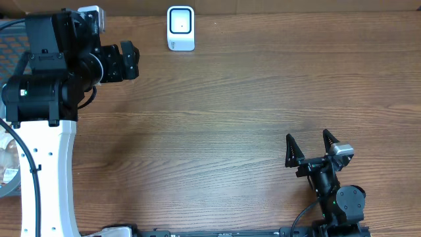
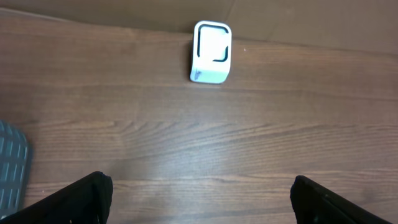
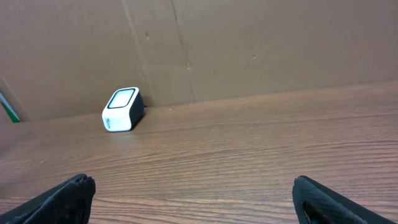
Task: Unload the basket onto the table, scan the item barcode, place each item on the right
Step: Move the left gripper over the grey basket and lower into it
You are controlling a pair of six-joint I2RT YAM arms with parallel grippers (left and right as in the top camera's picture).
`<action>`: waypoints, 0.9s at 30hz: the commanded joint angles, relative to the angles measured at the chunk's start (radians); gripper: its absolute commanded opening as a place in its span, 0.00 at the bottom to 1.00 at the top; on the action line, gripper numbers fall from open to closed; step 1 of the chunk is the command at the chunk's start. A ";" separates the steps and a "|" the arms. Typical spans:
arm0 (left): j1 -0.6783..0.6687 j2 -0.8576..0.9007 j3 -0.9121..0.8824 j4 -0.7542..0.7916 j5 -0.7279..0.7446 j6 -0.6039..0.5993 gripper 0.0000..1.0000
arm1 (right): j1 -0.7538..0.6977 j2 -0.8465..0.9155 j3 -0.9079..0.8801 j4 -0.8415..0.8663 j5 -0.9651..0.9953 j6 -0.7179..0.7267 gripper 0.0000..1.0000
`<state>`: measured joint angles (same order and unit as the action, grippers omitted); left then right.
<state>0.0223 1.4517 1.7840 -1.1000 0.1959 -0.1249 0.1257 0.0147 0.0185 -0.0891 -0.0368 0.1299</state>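
My left gripper (image 1: 126, 60) hangs over the far left corner of the table (image 1: 223, 118). Its fingers are spread wide, with only bare wood between them in its own camera (image 2: 202, 199). My right gripper (image 1: 308, 141) sits low at the near right, also spread and holding nothing (image 3: 193, 194).

The scanner (image 1: 181, 27) is a small white box with a dark-rimmed window. It stands at the far edge of the table against the cardboard wall (image 3: 249, 50). It lies ahead of the left gripper, almost on the line between its fingers (image 2: 211, 53), with open wood between them. Seen from above, its longer side runs from far to near. The left arm is clearly the nearer one, since the right gripper is well apart from the scanner, across most of the table.

I cannot make out the item in any view. A grey mesh basket (image 1: 8, 39) shows at the far left edge, beside my left arm, and its corner also appears in the left wrist camera (image 2: 12, 165). I judge the item may be there or further left, out of frame. If so, the next move is a reach to the left, away from the scanner.

The right wrist camera shows the scanner's window tilted upward (image 3: 121, 107), which the overhead flattens. Only the overhead shows both arms at once.
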 commanded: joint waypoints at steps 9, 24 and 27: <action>0.006 0.000 0.026 -0.052 -0.023 -0.014 0.94 | -0.003 -0.012 -0.010 0.007 0.005 0.000 1.00; 0.283 0.046 0.317 -0.058 -0.034 -0.005 0.96 | -0.003 -0.012 -0.010 0.007 0.005 0.000 1.00; 0.392 0.091 0.377 -0.059 -0.034 -0.006 0.95 | -0.003 -0.012 -0.010 0.007 0.005 0.000 1.00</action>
<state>0.3180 1.4857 2.0972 -1.1549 0.1684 -0.1318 0.1257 0.0147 0.0185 -0.0891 -0.0364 0.1303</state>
